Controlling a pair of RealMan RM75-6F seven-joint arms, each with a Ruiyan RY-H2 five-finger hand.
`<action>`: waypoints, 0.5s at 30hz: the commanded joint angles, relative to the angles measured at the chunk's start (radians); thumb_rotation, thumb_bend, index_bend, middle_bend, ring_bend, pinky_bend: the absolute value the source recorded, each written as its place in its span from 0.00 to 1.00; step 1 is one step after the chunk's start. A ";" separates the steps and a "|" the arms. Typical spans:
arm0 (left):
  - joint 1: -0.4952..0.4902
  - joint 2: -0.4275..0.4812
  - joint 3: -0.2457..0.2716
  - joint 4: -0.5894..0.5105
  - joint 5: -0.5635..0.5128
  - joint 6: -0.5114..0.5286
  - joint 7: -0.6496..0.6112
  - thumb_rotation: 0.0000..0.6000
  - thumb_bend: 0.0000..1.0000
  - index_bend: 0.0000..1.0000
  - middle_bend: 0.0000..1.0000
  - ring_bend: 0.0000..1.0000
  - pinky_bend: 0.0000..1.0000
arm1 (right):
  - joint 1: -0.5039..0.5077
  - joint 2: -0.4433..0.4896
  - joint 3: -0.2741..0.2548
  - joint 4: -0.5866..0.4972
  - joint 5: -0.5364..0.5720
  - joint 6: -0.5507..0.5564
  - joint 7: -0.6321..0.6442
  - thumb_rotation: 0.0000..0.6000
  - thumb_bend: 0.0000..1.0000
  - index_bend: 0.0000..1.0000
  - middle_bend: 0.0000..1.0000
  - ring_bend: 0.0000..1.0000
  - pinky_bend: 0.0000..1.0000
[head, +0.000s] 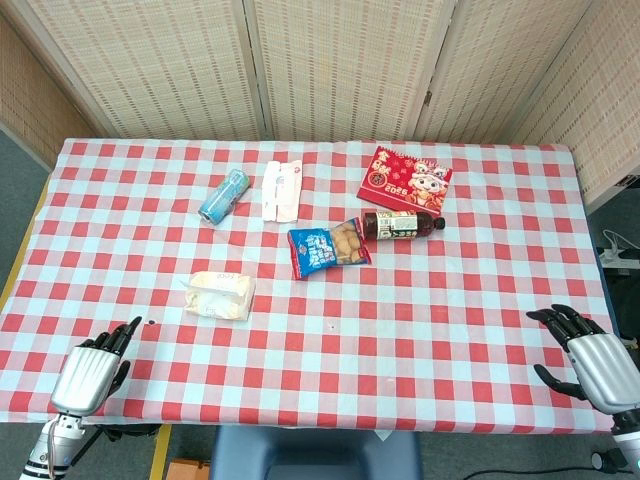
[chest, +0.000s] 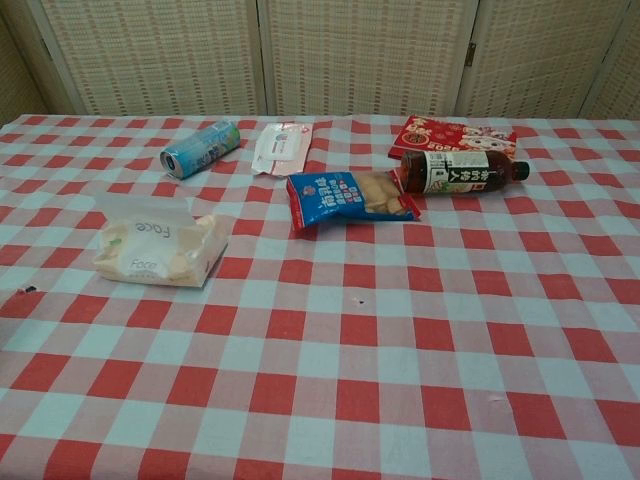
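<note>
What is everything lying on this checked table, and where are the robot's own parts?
Lying blue drinks can: one, far left.
Flat white wipes packet: one, right of the can.
Red printed gift box: one, far right.
Dark plastic bottle: one, lying before the box.
Blue biscuit bag: one, centre.
Pale tissue pack: one, near left.
Red-and-white checked tablecloth: one, covering the table.
Left hand: silver-black, near-left edge, holding nothing.
Right hand: near-right edge, holding nothing.

The head view is looking steeply down from high above the near edge, taking in the whole checkered worktop (head: 420, 330) up to the folding screen (head: 340, 60). The chest view is looking from low and close, nearly level across the cloth. Both are sharing the snack bag (head: 328, 247) (chest: 350, 197) and the worktop's far half.
</note>
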 joint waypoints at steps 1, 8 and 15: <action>0.000 -0.001 0.002 0.000 0.001 -0.001 0.002 1.00 0.44 0.10 0.26 0.39 0.64 | 0.001 0.001 -0.003 -0.002 -0.002 -0.004 -0.005 1.00 0.19 0.21 0.21 0.11 0.28; -0.001 -0.004 0.005 -0.001 0.015 0.007 0.007 1.00 0.44 0.10 0.26 0.39 0.64 | -0.003 0.003 -0.004 0.000 -0.009 0.007 0.003 1.00 0.19 0.21 0.21 0.11 0.28; -0.041 -0.039 -0.022 0.022 0.050 0.006 0.003 1.00 0.44 0.10 0.37 0.48 0.69 | -0.004 0.008 -0.006 -0.005 -0.003 0.003 0.002 1.00 0.19 0.21 0.21 0.11 0.28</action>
